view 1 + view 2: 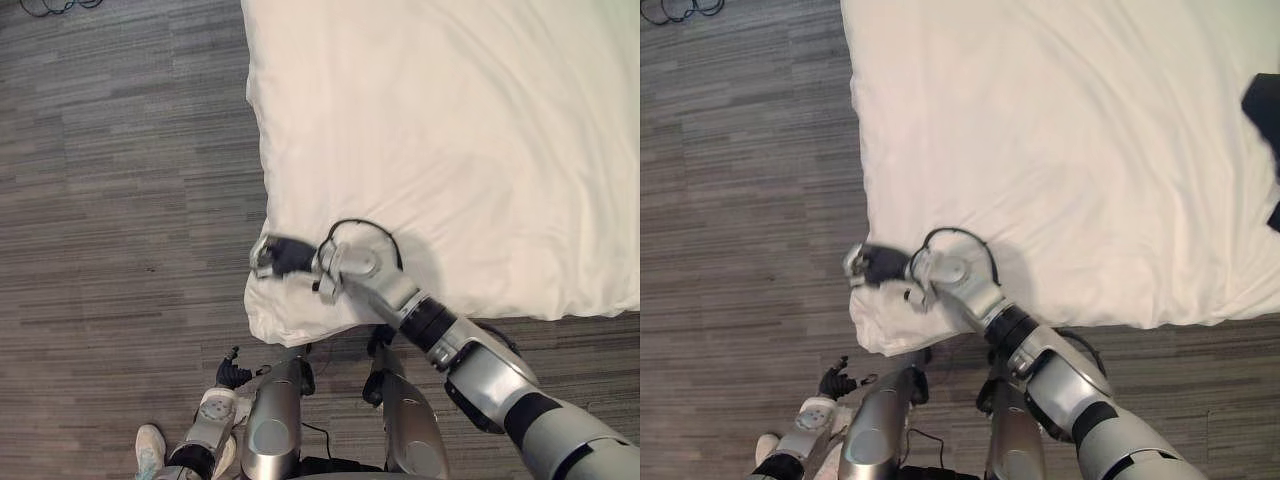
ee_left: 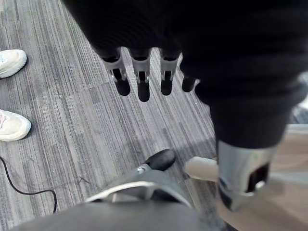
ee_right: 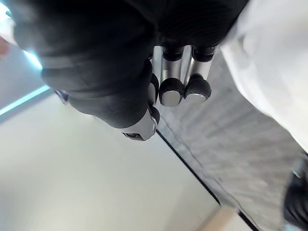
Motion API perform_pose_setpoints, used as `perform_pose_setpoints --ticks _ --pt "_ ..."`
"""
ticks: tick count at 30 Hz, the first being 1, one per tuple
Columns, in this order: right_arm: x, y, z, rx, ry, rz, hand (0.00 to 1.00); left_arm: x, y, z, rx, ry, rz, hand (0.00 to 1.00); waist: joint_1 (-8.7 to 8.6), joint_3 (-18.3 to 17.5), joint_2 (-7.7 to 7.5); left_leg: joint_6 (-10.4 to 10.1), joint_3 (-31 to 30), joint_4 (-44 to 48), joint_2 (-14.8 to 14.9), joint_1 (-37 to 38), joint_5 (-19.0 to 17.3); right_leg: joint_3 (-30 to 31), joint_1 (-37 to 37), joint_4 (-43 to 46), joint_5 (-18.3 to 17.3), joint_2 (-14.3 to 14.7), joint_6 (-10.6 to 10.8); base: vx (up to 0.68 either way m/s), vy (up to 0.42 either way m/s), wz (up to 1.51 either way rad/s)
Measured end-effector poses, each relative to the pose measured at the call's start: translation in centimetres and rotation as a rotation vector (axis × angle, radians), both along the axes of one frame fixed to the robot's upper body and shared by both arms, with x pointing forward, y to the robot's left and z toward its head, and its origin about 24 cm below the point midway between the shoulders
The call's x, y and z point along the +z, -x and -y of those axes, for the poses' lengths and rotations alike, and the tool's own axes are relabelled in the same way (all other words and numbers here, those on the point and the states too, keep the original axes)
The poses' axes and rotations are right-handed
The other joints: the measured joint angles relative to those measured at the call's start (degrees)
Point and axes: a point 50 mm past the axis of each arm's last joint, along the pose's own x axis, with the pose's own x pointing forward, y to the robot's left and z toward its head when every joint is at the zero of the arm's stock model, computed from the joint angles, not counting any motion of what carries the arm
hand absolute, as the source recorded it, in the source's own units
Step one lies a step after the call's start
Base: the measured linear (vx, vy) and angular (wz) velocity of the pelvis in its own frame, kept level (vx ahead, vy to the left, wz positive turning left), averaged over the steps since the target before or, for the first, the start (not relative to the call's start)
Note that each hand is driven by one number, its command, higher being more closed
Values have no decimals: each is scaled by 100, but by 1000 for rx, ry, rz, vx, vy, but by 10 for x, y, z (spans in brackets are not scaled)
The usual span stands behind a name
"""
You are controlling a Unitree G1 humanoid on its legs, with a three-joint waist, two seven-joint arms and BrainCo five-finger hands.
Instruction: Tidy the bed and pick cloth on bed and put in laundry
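Nearest, the left hand hangs low over the grey floor in front of the bed, its fingers straight and relaxed, holding nothing. A person's pale shoes stand on the floor close by. Just beyond, the right hand lies on the near left corner of the bed, where the white cover bunches and droops over the edge. Its fingers are curled in, with no fabric seen between them. Farther off, a dark cloth lies on the bed to the right, well apart from both hands.
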Motion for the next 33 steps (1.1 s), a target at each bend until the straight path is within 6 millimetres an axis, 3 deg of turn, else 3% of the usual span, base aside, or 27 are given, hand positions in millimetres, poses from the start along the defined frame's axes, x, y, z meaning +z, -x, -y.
perform_pose_setpoints --ticks 5,9,13,15,17,21,23,25,27,29,31,33 --pt "-49 41 45 129 147 -101 100 0 2 0 -10 4 18 0 -63 29 30 1 -124 32 -39 126 0 -73 209 9 -9 -55 13 2 37 15" --pt "-54 76 37 300 85 -169 100 -2 4 -2 -23 11 3 0 -145 5 -22 -7 -57 32 -31 556 -7 43 578 17 -20 -43 25 -58 39 -17" --pt "-26 90 14 449 -100 -114 100 -6 12 -8 -14 -4 -33 0 -161 -226 -213 -38 59 -175 26 823 -106 239 611 -7 -107 41 -1 -87 15 -33" --pt "5 100 -6 517 -277 -55 100 -12 23 -15 -3 -23 -80 0 -182 -484 -408 -89 117 -276 46 1010 -139 280 734 -59 -67 74 -19 -13 6 -18" --pt "64 101 -27 525 -586 30 100 -20 39 -21 13 -39 -153 0 -203 -889 -572 -137 172 -398 68 1254 -106 309 906 -82 -32 113 -57 47 -1 -11" --pt "162 72 -41 352 -1037 133 100 -30 57 -19 12 -34 -244 0 -233 -1404 -595 -186 197 -464 98 1506 -52 350 1121 -85 -20 143 -19 67 2 -4" --pt "182 62 -43 282 -1104 156 100 -32 62 -20 11 -38 -265 0 -233 -1510 -570 -188 200 -464 101 1543 -51 352 1155 -85 -20 150 -17 48 4 0" --pt "192 54 -46 215 -1124 133 100 -33 65 -18 24 -29 -280 0 -233 -1543 -551 -192 224 -464 109 1595 -47 367 1195 -85 -17 158 -15 31 2 -4" --pt "186 51 -52 235 -1085 67 100 -34 67 -18 27 -25 -285 0 -230 -1546 -537 -196 242 -463 120 1629 -45 391 1221 -85 -17 163 -16 7 3 -5" --pt "173 61 -59 413 -1002 -27 100 -35 70 -18 25 -14 -293 0 -224 -1529 -510 -206 276 -463 132 1596 -32 427 1171 -86 7 165 -14 -11 1 -11" --pt "156 90 -71 676 -872 -134 100 -35 72 -17 40 -1 -275 0 -226 -1458 -403 -197 301 -466 132 1466 15 434 1028 -85 55 160 -28 -11 -2 -5" --pt "154 91 -73 692 -849 -158 100 -33 68 -15 31 4 -245 0 -222 -1347 -310 -180 239 -492 132 1364 76 412 952 -86 74 151 -38 -51 -8 19"
